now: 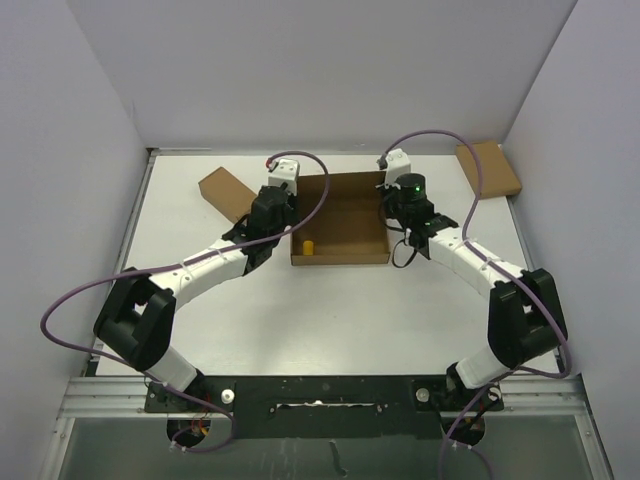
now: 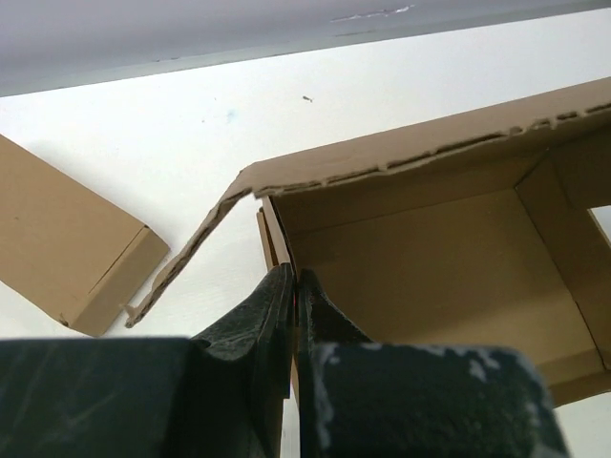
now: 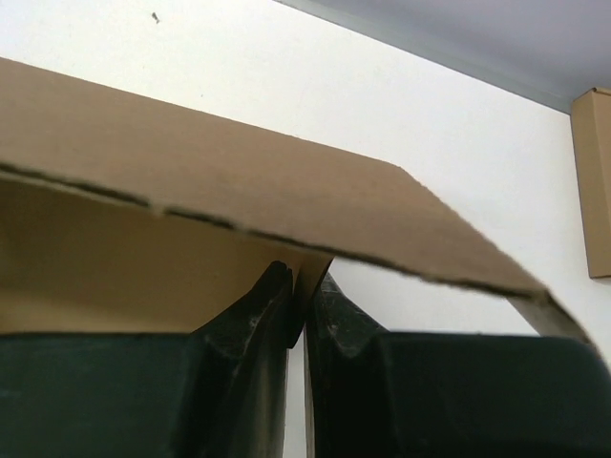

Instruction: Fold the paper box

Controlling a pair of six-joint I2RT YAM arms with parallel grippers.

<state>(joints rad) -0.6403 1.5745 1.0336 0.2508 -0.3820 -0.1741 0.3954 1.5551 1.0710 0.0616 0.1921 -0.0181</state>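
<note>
The left hand (image 2: 294, 286) is pinching the left side wall of the box (image 1: 345, 215), fingers closed down to the cardboard's thickness, and the right hand (image 3: 304, 286) is clamping the opposite wall the same way. The box is sitting in the middle of the worktop (image 1: 330, 310) between the arms, walls up, with its wide far flap (image 2: 401, 157) leaning over both hands. The danger, as I am reading it, is lying in these thin pinches: if the hands are moving unevenly or pulling apart, a wall is likely to be bowing, creasing off its score or even tearing, and the light box is apt to be twisting or sliding. The flap's left corner is splaying outward and may be missing its tuck. A yellow piece (image 1: 309, 247) is lying inside near the left front corner, possibly blocking an inward fold, and a small box (image 1: 228, 193) is sitting near the left arm, within bumping reach
</note>
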